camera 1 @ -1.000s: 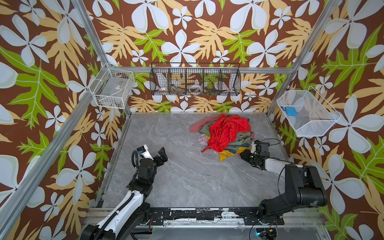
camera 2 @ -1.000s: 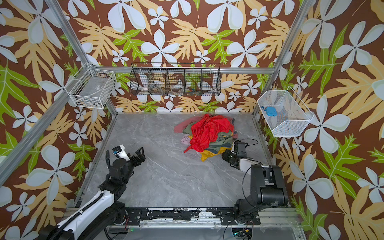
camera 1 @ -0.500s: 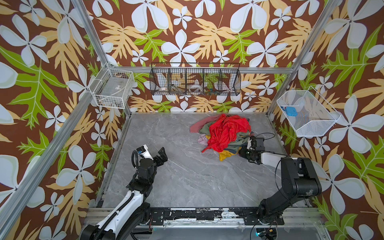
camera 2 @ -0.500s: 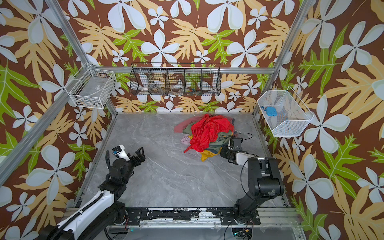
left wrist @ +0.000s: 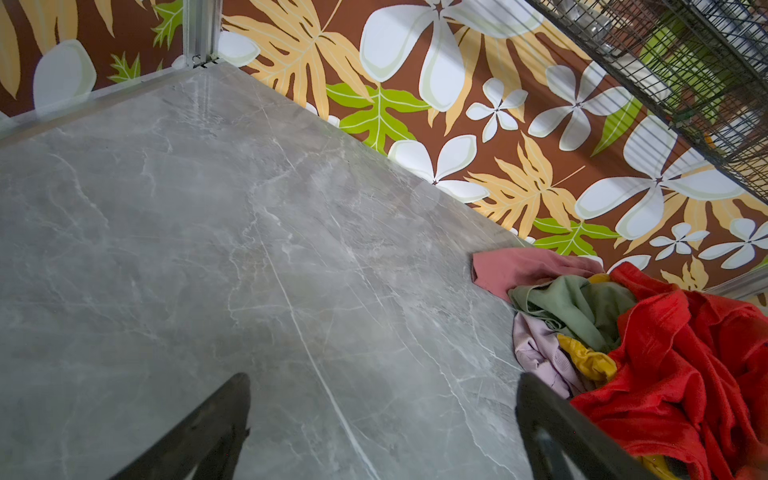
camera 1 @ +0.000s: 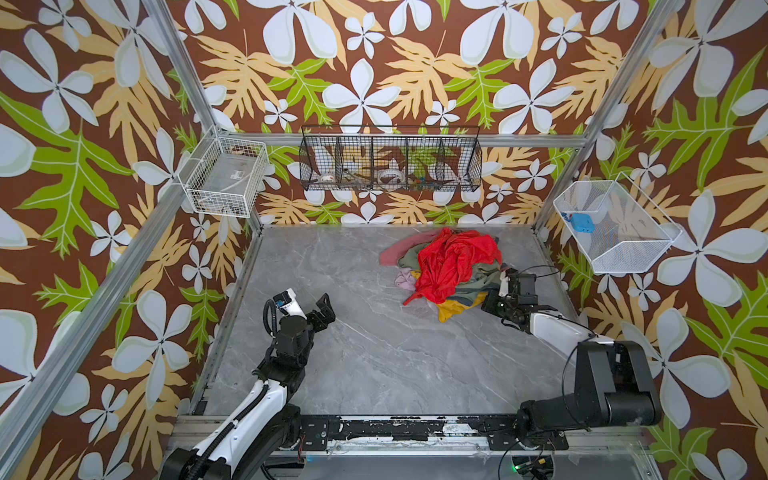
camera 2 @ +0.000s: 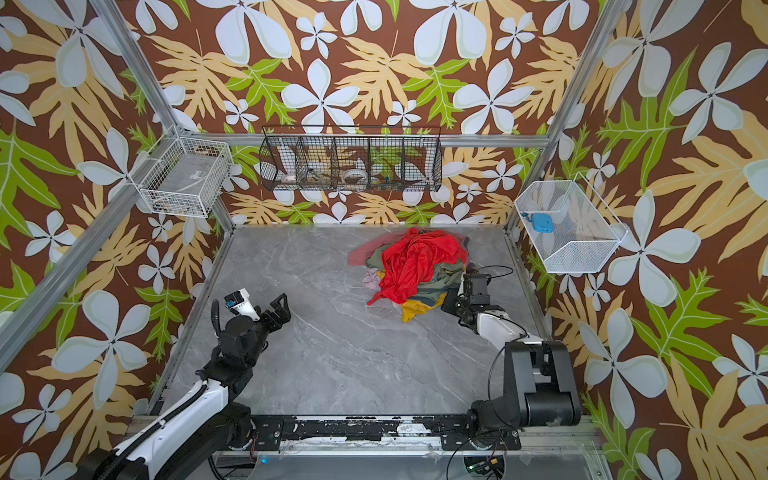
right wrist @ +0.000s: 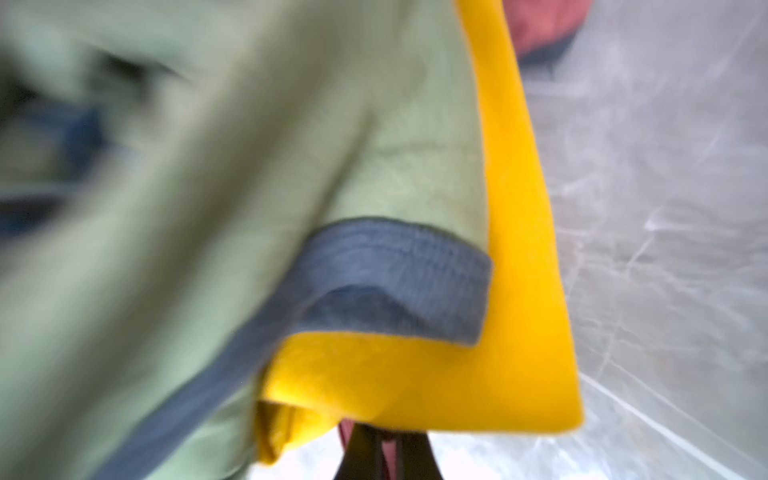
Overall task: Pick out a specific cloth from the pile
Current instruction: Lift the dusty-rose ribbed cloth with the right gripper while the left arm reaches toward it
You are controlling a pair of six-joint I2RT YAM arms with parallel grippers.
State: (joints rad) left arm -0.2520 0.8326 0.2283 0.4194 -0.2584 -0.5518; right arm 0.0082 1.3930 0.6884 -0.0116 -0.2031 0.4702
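Note:
The pile lies at the back right of the grey table, with a bright red cloth on top. The cloth, dusty rose, sticks out flat at the pile's far left edge. My right gripper is pushed low into the pile's near right edge under mustard yellow and olive folds. In the right wrist view this gripper is shut on a thin maroon-pink strip of fabric beneath the yellow cloth. My left gripper hangs open and empty over bare table at the left.
A black wire basket hangs on the back wall. A white wire basket hangs at the left corner. Another white basket on the right wall holds a blue object. A small lilac cloth lies at the pile's left.
My right gripper has risen a little at the pile's near right edge and its jaws have shut. The left arm has not moved.

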